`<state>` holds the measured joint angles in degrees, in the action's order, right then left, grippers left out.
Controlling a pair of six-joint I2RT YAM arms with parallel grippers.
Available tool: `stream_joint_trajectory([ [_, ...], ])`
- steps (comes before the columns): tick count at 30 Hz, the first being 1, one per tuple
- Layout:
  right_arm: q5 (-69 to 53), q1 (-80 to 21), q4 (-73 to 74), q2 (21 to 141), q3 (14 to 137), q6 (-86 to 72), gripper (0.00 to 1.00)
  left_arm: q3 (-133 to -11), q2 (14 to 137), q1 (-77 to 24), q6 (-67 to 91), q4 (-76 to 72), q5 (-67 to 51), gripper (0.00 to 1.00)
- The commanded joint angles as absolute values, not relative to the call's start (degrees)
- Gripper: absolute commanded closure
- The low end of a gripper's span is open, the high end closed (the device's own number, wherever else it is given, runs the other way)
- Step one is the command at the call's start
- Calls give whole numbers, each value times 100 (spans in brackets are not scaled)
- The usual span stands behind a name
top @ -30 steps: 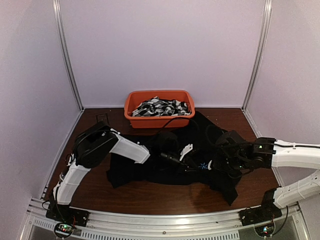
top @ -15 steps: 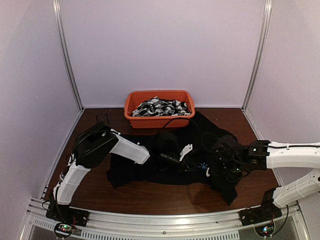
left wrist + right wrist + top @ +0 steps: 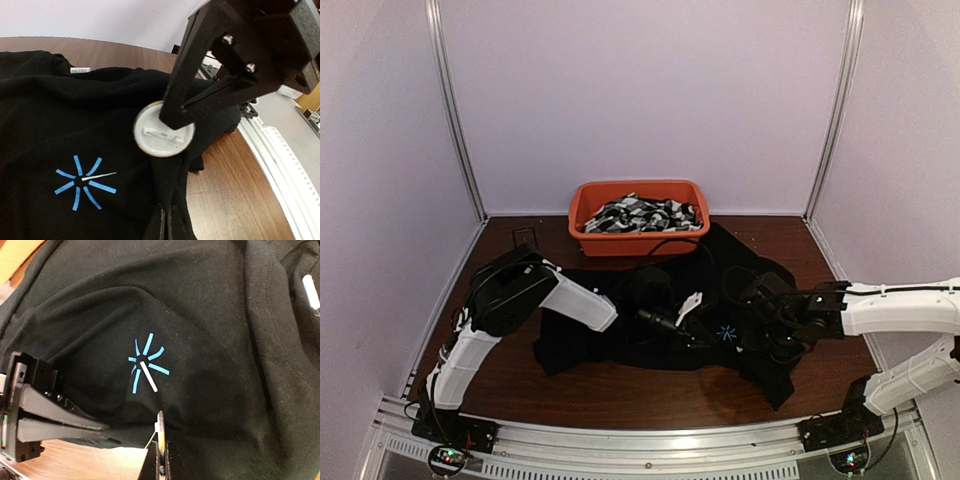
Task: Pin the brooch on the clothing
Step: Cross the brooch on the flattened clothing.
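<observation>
The clothing is a black shirt spread on the table, with a light-blue starburst mark on its front. My right gripper is shut on the brooch, a round white disc. It is held on edge just above the cloth, a little to the side of the starburst, and its pin back faces the left wrist camera. My left gripper is shut on a raised fold of the shirt beside the mark.
An orange bin with black-and-white patterned fabrics stands at the back of the brown table. The shirt has a small white tag. A metal rail runs along the near edge.
My right arm has lowered the brooch beside the starburst. The left arm has hardly moved and keeps its hold on the fold.
</observation>
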<state>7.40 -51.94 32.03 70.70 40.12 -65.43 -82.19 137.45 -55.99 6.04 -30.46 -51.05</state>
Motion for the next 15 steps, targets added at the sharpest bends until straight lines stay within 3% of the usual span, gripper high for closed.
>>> stream_joint_trajectory([
  [1, 860, -5152, 3028, 7351, 4042, -6386, 100, -8157, 13512, -5629, 593, -3432, -5430, 100],
  [15, 640, -5157, 2753, 7669, 4197, -6246, 100, -8112, 13514, -5660, 645, -3594, -5420, 100],
])
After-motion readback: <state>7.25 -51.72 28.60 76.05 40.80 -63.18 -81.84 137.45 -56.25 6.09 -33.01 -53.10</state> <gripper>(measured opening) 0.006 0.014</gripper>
